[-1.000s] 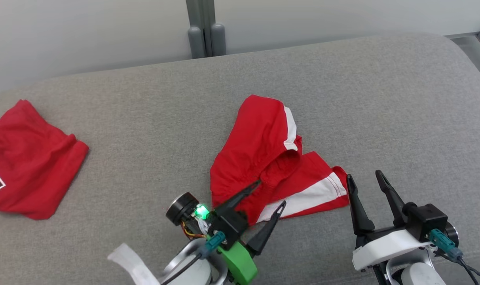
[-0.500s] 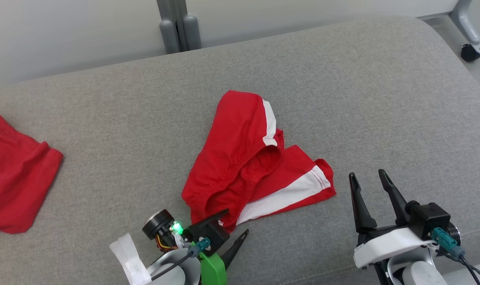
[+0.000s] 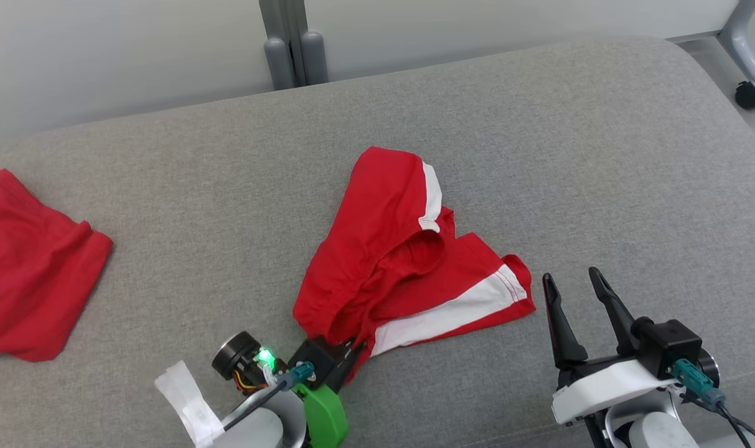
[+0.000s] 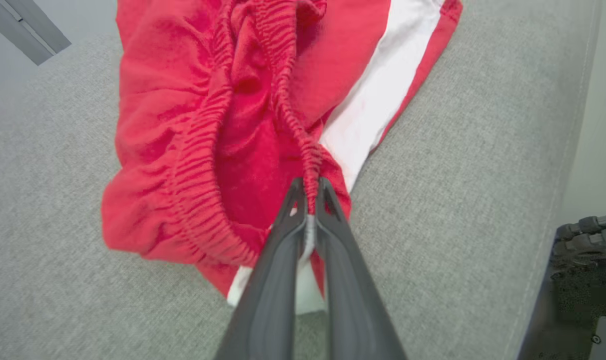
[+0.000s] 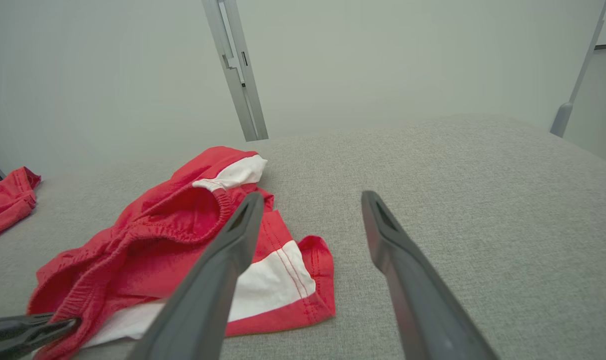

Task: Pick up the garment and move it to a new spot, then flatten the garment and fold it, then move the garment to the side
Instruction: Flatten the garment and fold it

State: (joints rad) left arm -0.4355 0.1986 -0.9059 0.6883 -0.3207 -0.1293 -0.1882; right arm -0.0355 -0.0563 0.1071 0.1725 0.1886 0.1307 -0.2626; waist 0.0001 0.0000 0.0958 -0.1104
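Observation:
The garment [image 3: 389, 249] is a pair of red shorts with white side stripes, lying crumpled on the grey cushion [image 3: 570, 162]. My left gripper [image 3: 352, 346] is shut on the garment's elastic waistband at its near edge. The left wrist view shows the garment [image 4: 233, 125] with the left gripper [image 4: 310, 186] pinching the gathered waistband between both fingertips. My right gripper [image 3: 570, 279] stands open just right of the garment's striped leg, touching nothing. In the right wrist view the right gripper [image 5: 310, 200] is open over bare cushion, the garment [image 5: 173, 235] to its left.
A second red garment [image 3: 28, 267] lies at the cushion's far left, and also shows as the second garment [image 5: 5, 202]. A grey metal post [image 3: 293, 43] stands behind the cushion. A caster wheel [image 3: 750, 94] is at the back right. The cushion's front edge runs just below both grippers.
My left gripper has come down to the shorts' near edge and shut on the waistband. The camera has shifted. The right gripper holds its place, open.

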